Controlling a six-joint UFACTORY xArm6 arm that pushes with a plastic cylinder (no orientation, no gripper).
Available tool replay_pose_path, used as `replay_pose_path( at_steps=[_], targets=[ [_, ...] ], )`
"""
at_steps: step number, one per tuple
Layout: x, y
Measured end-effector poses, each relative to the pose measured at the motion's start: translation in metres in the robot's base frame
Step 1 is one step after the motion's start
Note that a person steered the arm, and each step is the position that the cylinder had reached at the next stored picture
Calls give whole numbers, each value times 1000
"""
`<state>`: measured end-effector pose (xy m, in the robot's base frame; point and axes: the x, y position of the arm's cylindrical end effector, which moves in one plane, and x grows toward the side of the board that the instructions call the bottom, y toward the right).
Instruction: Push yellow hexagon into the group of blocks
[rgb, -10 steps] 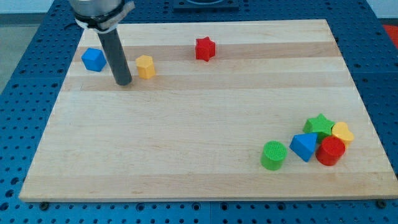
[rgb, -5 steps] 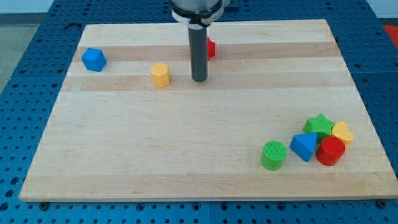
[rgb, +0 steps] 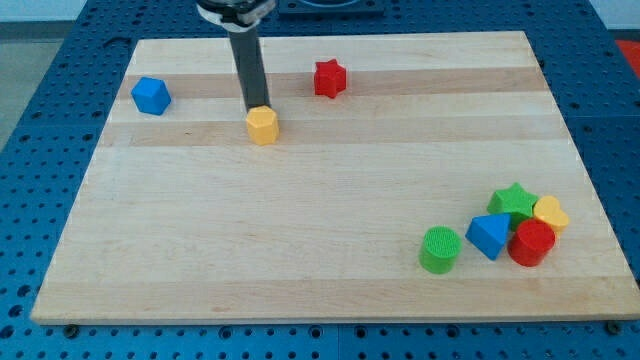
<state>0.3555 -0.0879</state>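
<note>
The yellow hexagon (rgb: 262, 126) lies on the wooden board (rgb: 300, 220) in the upper left part. My tip (rgb: 255, 109) stands right at the hexagon's top edge, touching or nearly touching it. The group of blocks sits at the lower right: a green cylinder (rgb: 439, 249), a blue triangular block (rgb: 488, 236), a green star (rgb: 514, 201), a red cylinder (rgb: 531, 243) and a yellow block (rgb: 550, 212), packed close together.
A blue block (rgb: 151, 96) lies near the board's upper left edge. A red star (rgb: 329, 78) lies at the top centre, to the right of my rod. Blue perforated table surrounds the board.
The hexagon was pushed to the right and slightly down from its first spot. My tip swung right past it toward the red star, then came back left to the hexagon's top edge.
</note>
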Motion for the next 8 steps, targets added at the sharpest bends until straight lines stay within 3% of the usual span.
replay_pose_path(
  at_steps=[1, 3, 4, 6, 8],
  targets=[
    [12, 13],
    [-12, -34],
    [3, -31],
    [95, 47],
    [110, 86]
  ],
)
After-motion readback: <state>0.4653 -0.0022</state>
